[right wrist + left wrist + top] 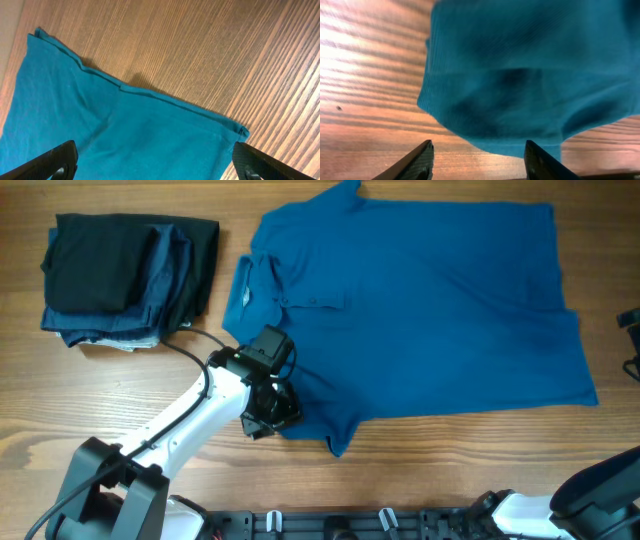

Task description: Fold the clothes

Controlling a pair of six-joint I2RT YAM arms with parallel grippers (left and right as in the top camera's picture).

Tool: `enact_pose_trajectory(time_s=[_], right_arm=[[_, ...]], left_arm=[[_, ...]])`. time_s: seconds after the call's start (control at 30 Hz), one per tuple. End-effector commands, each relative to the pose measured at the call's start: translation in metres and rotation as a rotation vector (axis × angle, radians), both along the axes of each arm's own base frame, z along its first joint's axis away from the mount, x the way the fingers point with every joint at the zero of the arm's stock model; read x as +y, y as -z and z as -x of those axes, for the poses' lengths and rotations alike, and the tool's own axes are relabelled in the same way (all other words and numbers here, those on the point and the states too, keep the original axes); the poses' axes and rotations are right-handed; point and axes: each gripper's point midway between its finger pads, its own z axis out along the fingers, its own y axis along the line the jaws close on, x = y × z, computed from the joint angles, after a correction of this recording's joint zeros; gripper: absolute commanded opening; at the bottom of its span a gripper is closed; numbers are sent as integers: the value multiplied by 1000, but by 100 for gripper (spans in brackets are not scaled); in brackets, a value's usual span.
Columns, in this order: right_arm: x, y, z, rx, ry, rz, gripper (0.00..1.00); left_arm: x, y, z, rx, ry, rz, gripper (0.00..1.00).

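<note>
the shirt (430, 310) lies spread flat on the table (110, 395), collar toward my left side, hem toward my right. my left gripper (270, 408) sits at the near sleeve, low over the wood. in the left wrist view its jaws stand apart, with bare table between them and the sleeve's rounded edge just ahead of the tips. the cloth comes down close beside one finger (545, 162), and i cannot tell whether it touches. nothing is pinched. my left arm (190, 415) reaches slantwise from the near left edge, wrist bent down to the sleeve. my right gripper (154, 150) hangs at the hem end of the shirt, jaws spread wide, holding nothing. my right arm (600, 480) shows at the near right corner, off the shirt. a dark pile (125, 275) sits beyond my left arm, apart from the collar.
</note>
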Motion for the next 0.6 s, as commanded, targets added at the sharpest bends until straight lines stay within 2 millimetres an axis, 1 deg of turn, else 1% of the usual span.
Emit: enact_pose_trajectory(time_s=[0.0, 0.1, 0.2, 0.4, 0.57], right_arm=[[-4, 0, 2, 5, 16, 3, 100], [-4, 0, 1, 4, 16, 3, 100], [-4, 0, 1, 4, 16, 3, 100], [-4, 0, 1, 4, 16, 3, 100], [-4, 0, 1, 4, 16, 4, 100]], left_arm=[[0, 7, 15, 64, -47, 22, 59], [8, 13, 17, 59, -48, -18, 59], [17, 17, 12, 25, -48, -70, 59], [20, 19, 1, -25, -54, -93, 58], [29, 25, 2, -38, -72, -141, 59]])
